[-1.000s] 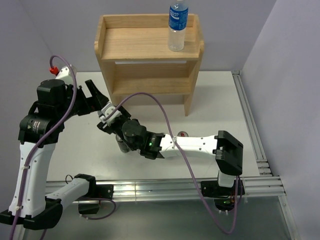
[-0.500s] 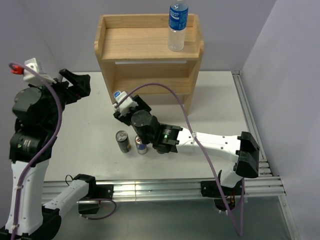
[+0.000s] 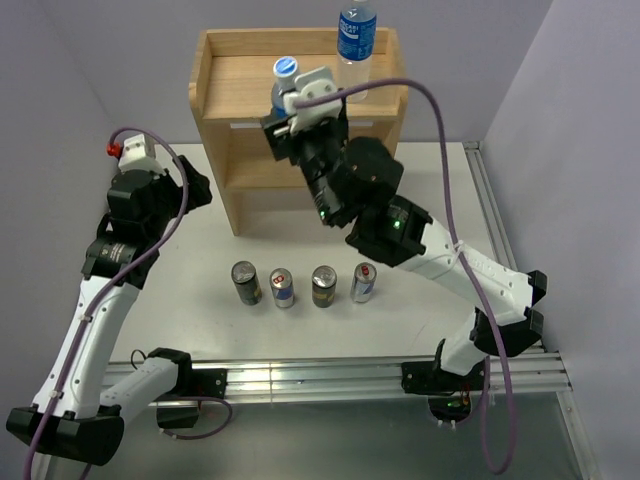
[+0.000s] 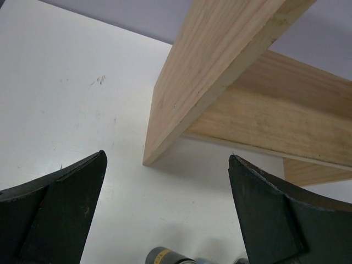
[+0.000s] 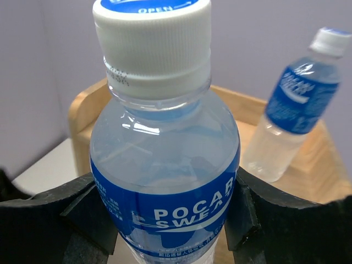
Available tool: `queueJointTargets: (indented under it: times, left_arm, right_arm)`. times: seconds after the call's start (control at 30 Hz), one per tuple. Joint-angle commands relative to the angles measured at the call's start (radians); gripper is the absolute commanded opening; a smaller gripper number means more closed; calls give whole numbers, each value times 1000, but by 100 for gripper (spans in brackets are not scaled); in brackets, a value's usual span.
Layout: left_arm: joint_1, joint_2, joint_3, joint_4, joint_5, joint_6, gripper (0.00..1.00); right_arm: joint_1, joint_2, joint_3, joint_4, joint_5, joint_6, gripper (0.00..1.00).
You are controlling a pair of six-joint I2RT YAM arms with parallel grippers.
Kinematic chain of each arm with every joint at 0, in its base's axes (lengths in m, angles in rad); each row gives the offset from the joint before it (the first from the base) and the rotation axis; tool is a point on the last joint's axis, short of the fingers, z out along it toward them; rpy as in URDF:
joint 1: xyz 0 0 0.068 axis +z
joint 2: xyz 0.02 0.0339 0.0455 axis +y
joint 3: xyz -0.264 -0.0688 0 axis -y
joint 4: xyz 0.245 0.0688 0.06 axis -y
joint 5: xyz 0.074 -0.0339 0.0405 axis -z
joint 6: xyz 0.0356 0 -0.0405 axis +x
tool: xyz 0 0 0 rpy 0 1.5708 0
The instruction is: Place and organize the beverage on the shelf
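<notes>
**Item 1: my right gripper (image 5: 170, 220).** Jaws pinched on the clear plastic bottle with blue Pocari Sweat label and white cap (image 5: 165, 165), held upright at the label band. Half a second ago I carried it lower, in front of the shelf. Now it hangs over the top board of the light natural-wood two-tier shelf (image 3: 200, 90), near the board's middle. By my judgement it is not yet set down.

**Item 2: second clear blue-labelled bottle (image 3: 355, 40).** Stands upright on the right part of the top board, apart from the one I hold. The bare board to its left looks like the place for mine.

**Item 3: my left gripper (image 4: 168, 209).** Jaws spread wide, nothing between them. It is near the left edge of the counter and faces the shelf's left side panel. A second ago the right one was close to it.

**Item 4: drinks awaiting the shelf.** Dark metal can (image 3: 245, 282), blue-and-silver can (image 3: 283, 288), brown metal can (image 3: 323, 285) and silver-and-red can (image 3: 363, 283). They stand in a row in front of the shelf. With my right arm lifted, all four show, so most of the job remains.

**Item 5: white matt counter (image 3: 450, 200).** Flat, with faint scuffs in the left wrist view. Aluminium rails (image 3: 300, 375) run along the near and right edges. The shelf stands at the far edge, left of the middle. Plain lilac-grey walls (image 3: 580, 100) close in on the left, far and right sides.
</notes>
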State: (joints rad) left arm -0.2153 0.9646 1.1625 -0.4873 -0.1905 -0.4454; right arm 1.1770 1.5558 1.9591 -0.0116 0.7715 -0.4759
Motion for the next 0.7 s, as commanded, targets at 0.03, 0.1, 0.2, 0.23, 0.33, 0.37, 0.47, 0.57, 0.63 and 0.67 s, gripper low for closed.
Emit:
queueJointTargets:
  times: [0.03, 0.1, 0.2, 0.23, 0.33, 0.37, 0.47, 0.57, 0.63, 0.67]
  left_arm:
    - [10, 13, -24, 93, -1, 34, 99]
    - [20, 25, -29, 95, 19, 34, 99]
    - [50, 20, -60, 118, 51, 33, 99]
    - [71, 17, -69, 124, 83, 33, 98]
    - [114, 17, -90, 127, 118, 31, 98]
    - [120, 16, -99, 125, 114, 33, 98]
    - [125, 5, -113, 124, 105, 36, 98]
    - [125, -10, -135, 122, 88, 39, 98]
    - [126, -15, -141, 128, 88, 39, 98]
    - [125, -15, -141, 128, 86, 39, 98]
  right_arm:
    - [-75, 73, 239, -94, -75, 28, 0]
    - [-117, 104, 335, -132, -106, 57, 0]
    - [-152, 150, 408, -156, -120, 71, 0]
    - [-161, 170, 420, -160, -133, 77, 0]
    - [-189, 214, 480, -175, -149, 91, 0]
    - [-195, 223, 491, -177, -155, 92, 0]
    - [-226, 253, 540, -182, -178, 112, 0]
    - [-263, 276, 569, -186, -196, 123, 0]
    - [-290, 285, 580, -182, -202, 129, 0]
    - [-298, 289, 584, -182, -209, 134, 0]
